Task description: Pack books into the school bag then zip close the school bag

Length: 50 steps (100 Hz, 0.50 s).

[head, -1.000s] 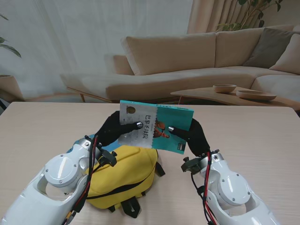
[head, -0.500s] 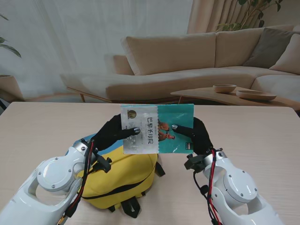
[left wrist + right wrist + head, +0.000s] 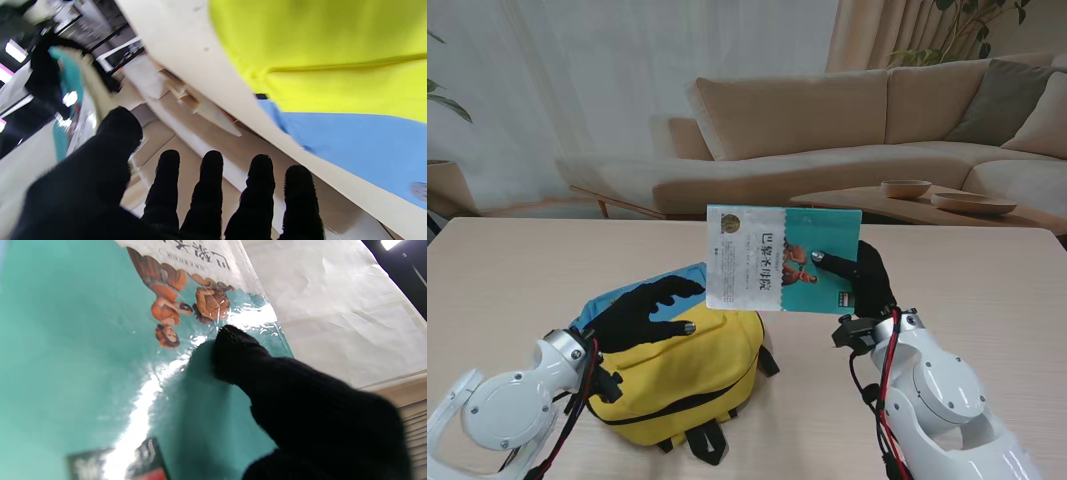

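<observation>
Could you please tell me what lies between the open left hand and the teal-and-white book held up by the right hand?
Nothing: in the stand view, only air separates the left hand from the teal-and-white book.

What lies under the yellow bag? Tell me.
The table; the blue at the bag's far left edge is part of the bag itself. The bag hides whatever else may lie beneath.

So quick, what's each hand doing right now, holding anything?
Left hand: open, fingers spread over the yellow school bag, holding nothing.
Right hand: closed on the teal book, holding it up off the table.
</observation>
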Motion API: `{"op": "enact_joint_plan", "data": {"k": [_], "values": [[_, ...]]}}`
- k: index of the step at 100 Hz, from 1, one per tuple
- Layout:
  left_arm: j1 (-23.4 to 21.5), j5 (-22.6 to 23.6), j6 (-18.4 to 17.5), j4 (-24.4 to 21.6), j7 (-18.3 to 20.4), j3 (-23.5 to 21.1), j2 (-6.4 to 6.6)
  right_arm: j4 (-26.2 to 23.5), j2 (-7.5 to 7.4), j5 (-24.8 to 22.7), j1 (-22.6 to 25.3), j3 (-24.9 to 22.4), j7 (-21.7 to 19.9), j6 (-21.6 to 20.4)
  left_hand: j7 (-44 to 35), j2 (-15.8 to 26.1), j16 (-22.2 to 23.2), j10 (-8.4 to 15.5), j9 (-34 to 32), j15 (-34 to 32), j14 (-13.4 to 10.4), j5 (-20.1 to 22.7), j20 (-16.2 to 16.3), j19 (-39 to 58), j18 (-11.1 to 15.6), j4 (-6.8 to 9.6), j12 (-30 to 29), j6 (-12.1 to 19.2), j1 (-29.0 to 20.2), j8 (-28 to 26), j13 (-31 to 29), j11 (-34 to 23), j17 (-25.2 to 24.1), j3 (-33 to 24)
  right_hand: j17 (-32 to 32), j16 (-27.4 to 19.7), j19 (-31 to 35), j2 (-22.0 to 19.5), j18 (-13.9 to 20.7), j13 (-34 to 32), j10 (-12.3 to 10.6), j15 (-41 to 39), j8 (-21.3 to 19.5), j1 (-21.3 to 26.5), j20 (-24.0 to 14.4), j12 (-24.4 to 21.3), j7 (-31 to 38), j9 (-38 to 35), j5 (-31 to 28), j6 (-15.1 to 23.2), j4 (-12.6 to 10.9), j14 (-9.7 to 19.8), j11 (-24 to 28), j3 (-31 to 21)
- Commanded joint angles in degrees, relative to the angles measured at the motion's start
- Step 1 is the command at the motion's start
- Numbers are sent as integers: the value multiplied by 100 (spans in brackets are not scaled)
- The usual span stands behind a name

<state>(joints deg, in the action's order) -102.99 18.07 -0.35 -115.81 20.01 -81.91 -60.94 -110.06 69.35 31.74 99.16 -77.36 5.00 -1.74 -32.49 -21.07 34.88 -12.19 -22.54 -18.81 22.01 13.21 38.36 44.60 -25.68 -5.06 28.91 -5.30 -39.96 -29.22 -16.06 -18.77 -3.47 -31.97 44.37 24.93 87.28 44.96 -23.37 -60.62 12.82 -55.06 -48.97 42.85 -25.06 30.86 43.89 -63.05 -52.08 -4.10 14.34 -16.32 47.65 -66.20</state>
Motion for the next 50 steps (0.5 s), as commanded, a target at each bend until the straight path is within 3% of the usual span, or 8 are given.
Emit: {"op": "enact_joint_plan", "data": {"k": [1, 16, 50], "values": [[-165, 79, 62, -90, 202, -27, 96, -41, 53, -7, 6, -49, -35, -12, -58, 48, -31, 176, 93, 99, -200, -57, 154, -198, 186, 162, -1, 62, 165, -45, 141, 27, -112, 197, 154, 169, 277, -739, 2, -393, -78, -312, -821, 717, -128, 290, 1232, -68, -1081, 1154, -125, 89, 544, -576], [-291, 1007, 124, -189, 548, -9, 202, -40, 68, -18, 12, -97, 44, -12, -30, 111, 14, 261, 158, 140, -309, -128, 245, -311, 274, 166, 70, 70, 221, -151, 265, 12, -144, 391, 149, 166, 270, -723, -6, -391, -87, -306, -863, 716, -124, 279, 1235, -76, -1094, 1147, -125, 82, 547, -588], [-196, 2516, 195, -197, 1314, 482, 376, -41, 75, 0, 38, -133, 72, -2, 141, 75, 16, 462, 428, 291, -511, -382, 313, -575, 477, 93, 127, 27, 618, -192, 469, -2, -263, 780, 142, 155, 264, -701, 2, -385, -90, -273, -912, 719, -119, 263, 1224, -76, -1113, 1153, -128, 85, 544, -611]]}}
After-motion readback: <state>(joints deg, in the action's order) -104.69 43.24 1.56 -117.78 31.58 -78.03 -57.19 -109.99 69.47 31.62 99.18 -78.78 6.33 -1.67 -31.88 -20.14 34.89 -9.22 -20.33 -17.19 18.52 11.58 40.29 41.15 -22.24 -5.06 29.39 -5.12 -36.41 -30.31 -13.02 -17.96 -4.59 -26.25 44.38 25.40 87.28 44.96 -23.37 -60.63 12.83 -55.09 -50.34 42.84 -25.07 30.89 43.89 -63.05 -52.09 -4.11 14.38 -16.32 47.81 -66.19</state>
